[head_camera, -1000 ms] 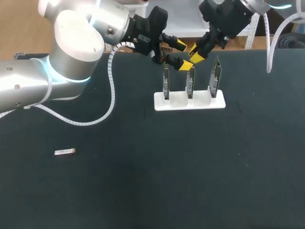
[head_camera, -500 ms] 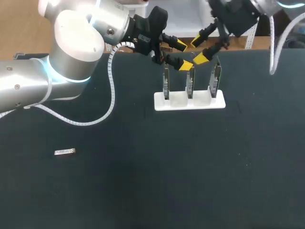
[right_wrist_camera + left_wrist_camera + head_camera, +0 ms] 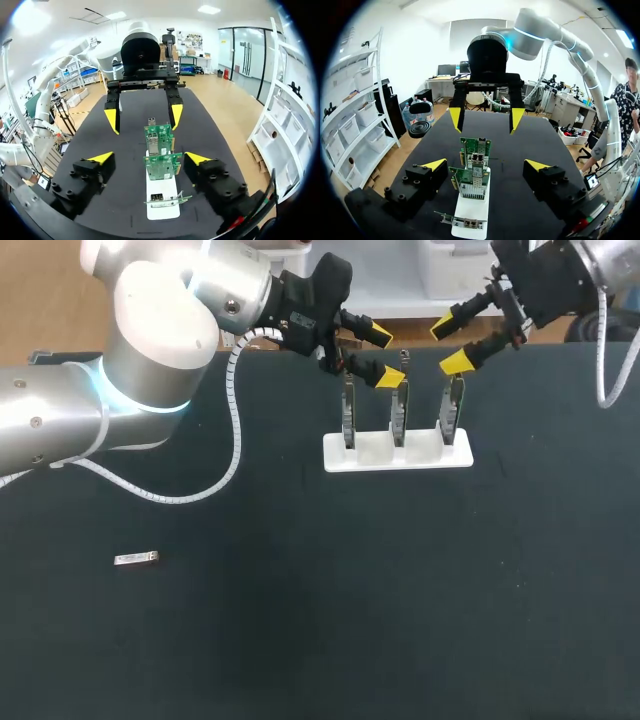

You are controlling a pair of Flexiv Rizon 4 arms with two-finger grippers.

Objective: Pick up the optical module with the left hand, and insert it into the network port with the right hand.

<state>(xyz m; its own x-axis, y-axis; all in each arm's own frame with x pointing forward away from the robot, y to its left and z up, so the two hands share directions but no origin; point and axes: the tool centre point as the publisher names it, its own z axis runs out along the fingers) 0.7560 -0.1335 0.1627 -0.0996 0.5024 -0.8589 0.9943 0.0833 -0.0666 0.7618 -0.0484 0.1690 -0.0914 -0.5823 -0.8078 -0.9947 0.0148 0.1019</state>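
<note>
Small silver oblong optical module (image 3: 136, 559): long axis left-right, well near-left of our left gripper (image 3: 384, 356); it and our right gripper (image 3: 452, 345) gape empty.

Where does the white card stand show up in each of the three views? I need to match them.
Head view: the white stand sits toward the table's far side, right of middle.
Left wrist view: it lies under the left gripper, between its open fingers.
Right wrist view: it lies under the right gripper, between its open fingers.
Shared landmark: the three upright green cards slotted in it.
</note>
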